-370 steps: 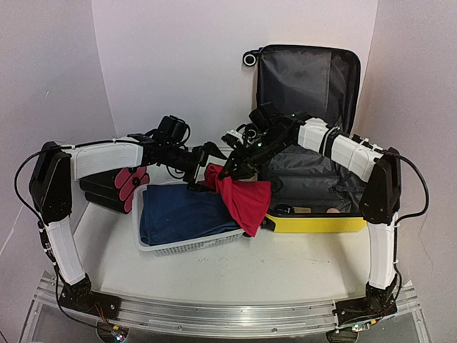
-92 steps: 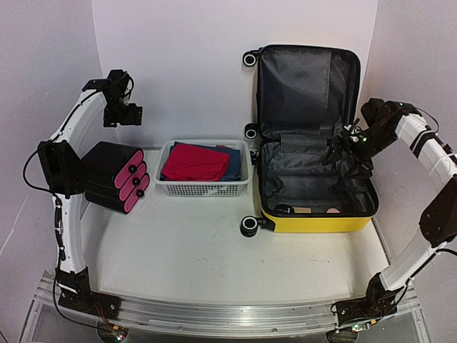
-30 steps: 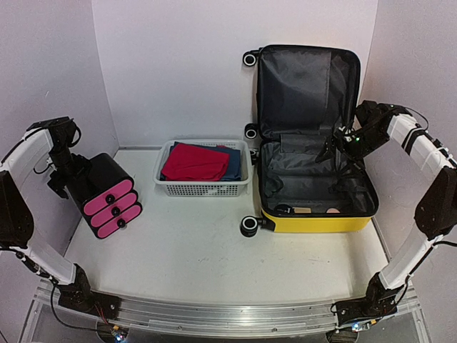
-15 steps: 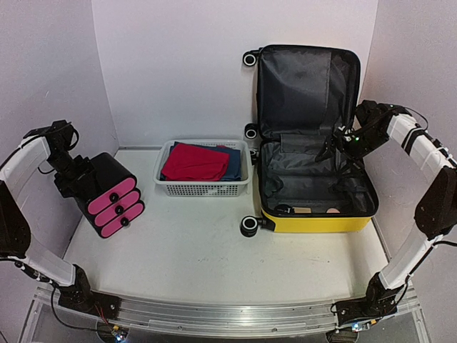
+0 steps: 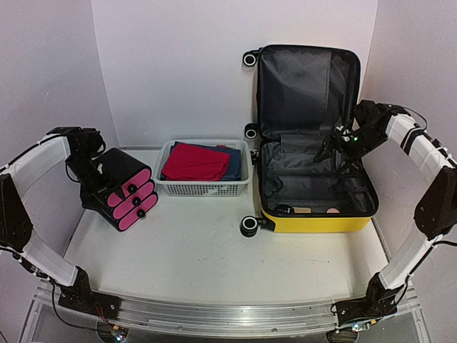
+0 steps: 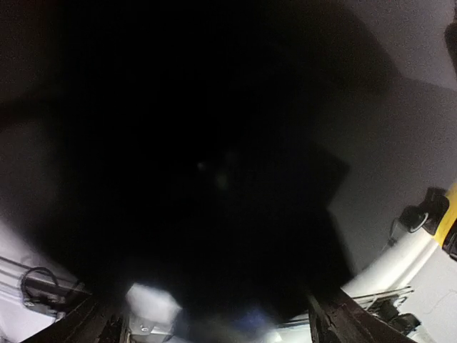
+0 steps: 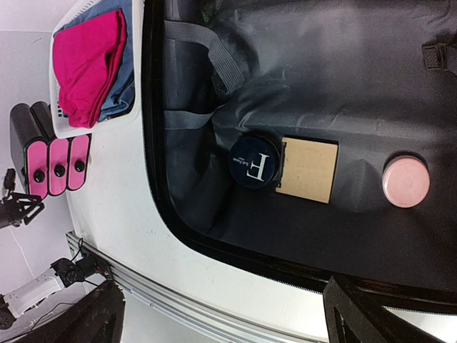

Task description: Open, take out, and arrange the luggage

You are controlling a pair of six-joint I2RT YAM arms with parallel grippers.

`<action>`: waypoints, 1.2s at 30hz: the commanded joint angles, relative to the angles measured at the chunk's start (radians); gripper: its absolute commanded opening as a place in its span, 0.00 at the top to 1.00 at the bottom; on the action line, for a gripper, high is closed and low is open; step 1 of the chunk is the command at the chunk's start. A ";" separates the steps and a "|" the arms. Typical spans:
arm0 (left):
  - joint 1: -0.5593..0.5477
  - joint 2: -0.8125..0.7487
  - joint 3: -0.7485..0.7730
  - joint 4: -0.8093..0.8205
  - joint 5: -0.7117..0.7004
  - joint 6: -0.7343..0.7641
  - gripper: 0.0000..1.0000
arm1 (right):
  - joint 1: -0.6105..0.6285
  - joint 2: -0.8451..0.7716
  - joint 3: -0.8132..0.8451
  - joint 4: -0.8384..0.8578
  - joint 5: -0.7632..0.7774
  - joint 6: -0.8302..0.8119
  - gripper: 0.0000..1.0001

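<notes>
The luggage (image 5: 314,223) lies open at the right, yellow shell toward me, its lid upright against the back wall. On its dark grey lining (image 7: 357,93) rest a dark round tin (image 7: 255,163), a brown card square (image 7: 308,169) and a pink disc (image 7: 406,179). My right gripper (image 5: 330,148) hovers over the lining, open, with nothing between its fingers (image 7: 360,314). At the far left my left gripper (image 5: 93,175) is open at the rear of the black case (image 5: 118,175) with pink round ends (image 5: 132,201). The case's dark body fills the left wrist view (image 6: 214,164).
A white mesh basket (image 5: 203,189) stands at the back centre, holding a folded red cloth (image 5: 193,161) on a blue one (image 5: 232,161). White walls close in at the left, back and right. The luggage's black wheel (image 5: 249,226) juts onto the table.
The left arm has swung the black case to the right and turned it, its pink ends now toward the front right. Its jaws narrowed slightly. The right arm moved well to the right.
</notes>
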 commanded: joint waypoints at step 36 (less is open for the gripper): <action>0.222 0.391 0.486 0.062 0.124 0.245 0.19 | 0.050 -0.019 -0.017 0.050 0.020 0.028 0.02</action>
